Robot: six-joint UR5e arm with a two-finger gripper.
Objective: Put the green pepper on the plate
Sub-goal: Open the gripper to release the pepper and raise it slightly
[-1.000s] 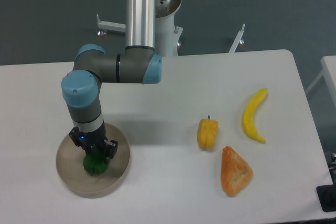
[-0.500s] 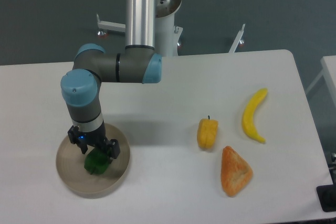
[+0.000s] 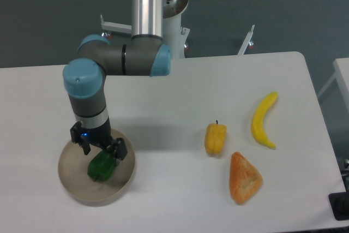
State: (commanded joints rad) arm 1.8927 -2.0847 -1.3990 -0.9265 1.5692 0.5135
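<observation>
Green pepper (image 3: 101, 166) down on the plate (image 3: 73, 186), a bit right of the middle, resting there on its own as far as can be seen. Plate near the left front of the white surface (image 3: 180, 85), big and round and tan, with a thick low rim. Gripper (image 3: 100, 148) just above the pepper, fingers (image 3: 119, 149) spread apart on either side of the top of it, holding nothing. Not fully clear whether one finger touches the pepper's skin or hangs just over it, since the fingers are dark and small here. Main job looks done: pepper on the plate and let go. Left to do, most likely: lift the arm straight up and away without bumping the pepper, so that no roll toward the rim happens. Round, lumpy and shiny, so a small nudge could make it tip or slide. Farther out to the right, well apart from the plate: a yellow pepper (image 3: 215, 138) with a dark stem, an orange wedge of bread or pastry (image 3: 244, 178) just beside it toward the front, and a banana (image 3: 264, 120) past those. None of them in the way.
</observation>
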